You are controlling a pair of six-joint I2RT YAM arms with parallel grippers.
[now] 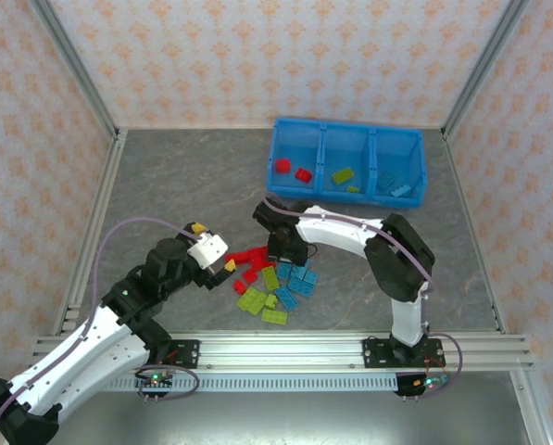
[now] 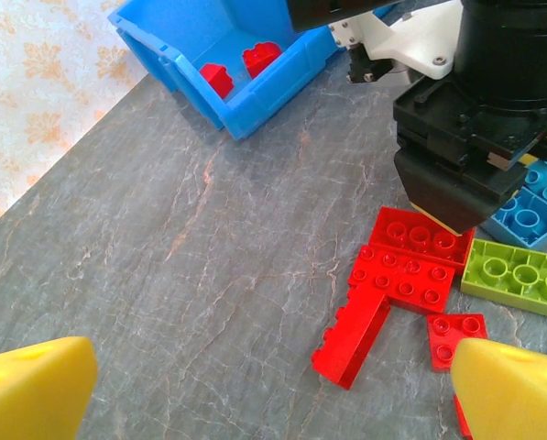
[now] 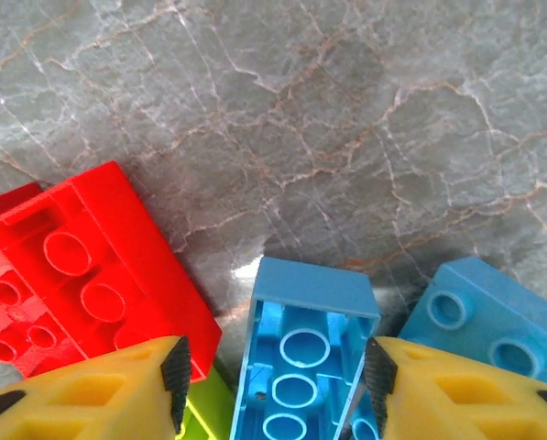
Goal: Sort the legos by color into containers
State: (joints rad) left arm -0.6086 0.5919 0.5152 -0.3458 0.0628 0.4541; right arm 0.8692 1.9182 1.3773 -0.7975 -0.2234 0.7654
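Right wrist view has the right gripper (image 3: 275,376) part-open astride an upturned blue brick (image 3: 305,357) on the table (image 3: 365,110), likely mid-pick: next close, lift, carry to the bin's (image 1: 348,123) right compartment; left gripper (image 2: 273,385) hangs wide, empty.

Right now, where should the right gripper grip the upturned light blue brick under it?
Across its two long side walls, straight down from above. The light blue brick lies hollow side up, its long walls flat and parallel, and the right gripper straddles them; the red brick lies apart from it.
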